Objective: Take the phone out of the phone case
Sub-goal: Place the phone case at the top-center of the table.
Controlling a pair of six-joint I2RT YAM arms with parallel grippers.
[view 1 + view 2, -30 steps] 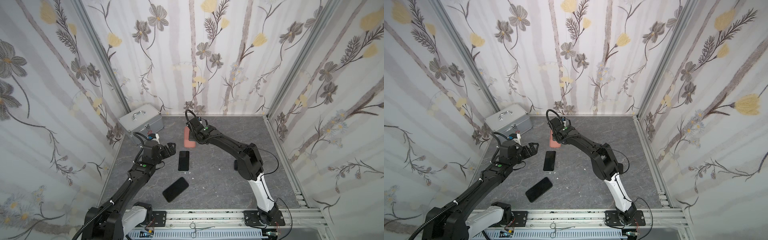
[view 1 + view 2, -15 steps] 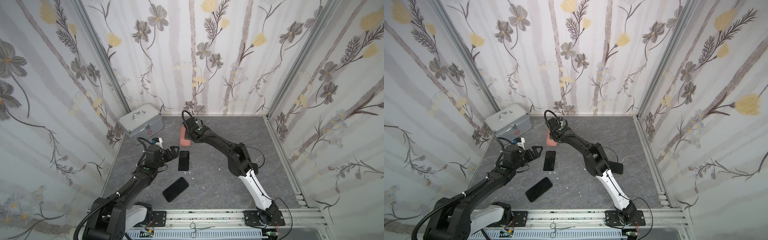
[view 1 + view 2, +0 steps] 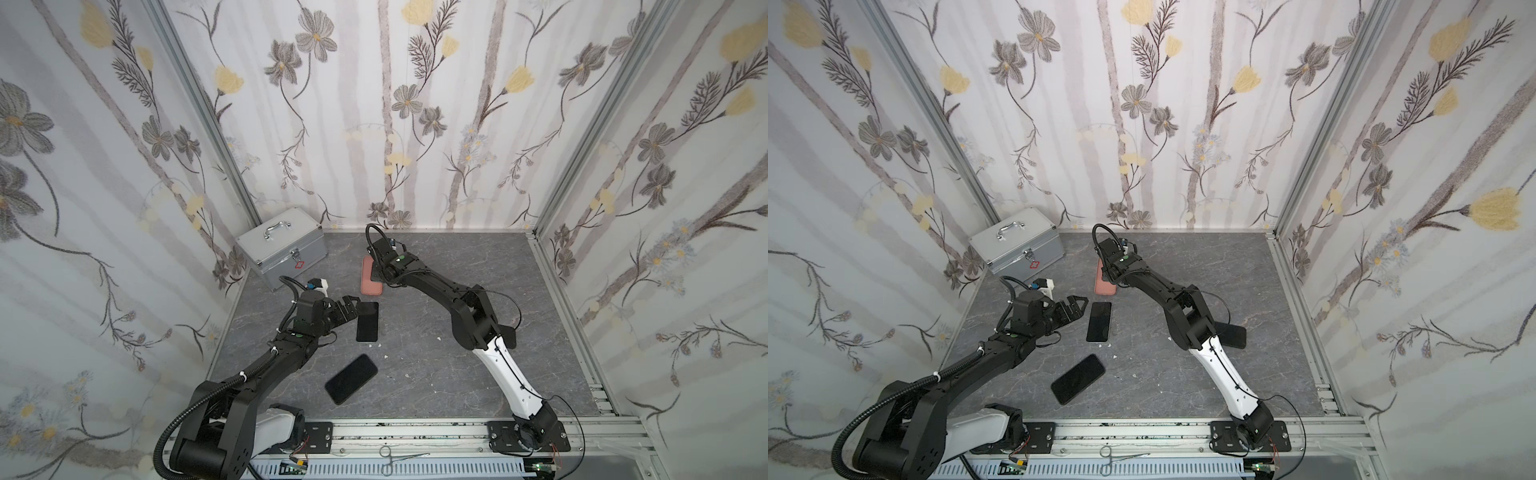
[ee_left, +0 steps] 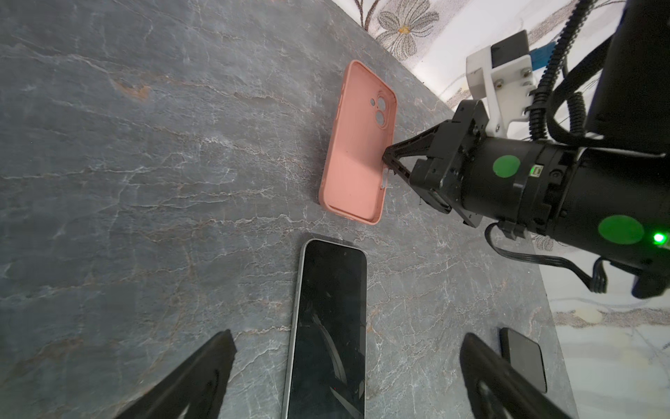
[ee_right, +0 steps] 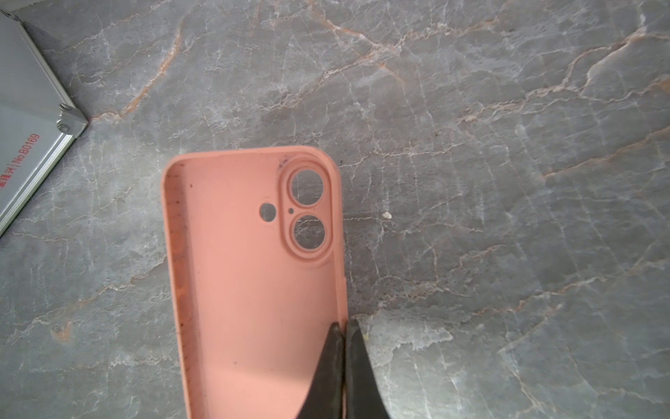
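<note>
On the table [image 3: 436, 374], we keep our right gripper [image 5: 342, 326] clenched on one thin side wall of the pink case [image 5: 246, 290], likely to pin the shell, which lies empty and open side up. The phone [image 4: 330, 326] lies bare, screen up, just ahead of our left gripper [image 3: 353, 309], whose jaws stand wide, grasping nothing. We judge the phone already out.
</note>
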